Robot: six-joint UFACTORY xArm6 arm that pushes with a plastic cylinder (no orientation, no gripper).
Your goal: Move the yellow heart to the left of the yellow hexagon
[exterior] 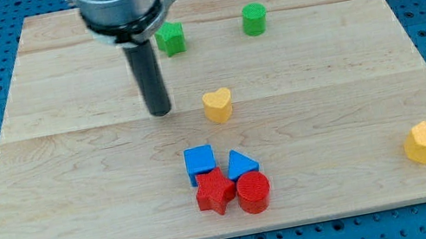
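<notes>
While my tip is moving just left of the yellow heart mid-worktop, gripping nothing as a bare rod, the approach step appears done; next, a long rightward push toward the yellow hexagon near the bottom-right corner.

One view, raised, probably front-facing, angled down

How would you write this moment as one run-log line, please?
my tip: left of yellow heart, apart | yellow hexagon: far right, near bottom | heart not yet beside hexagon
</notes>
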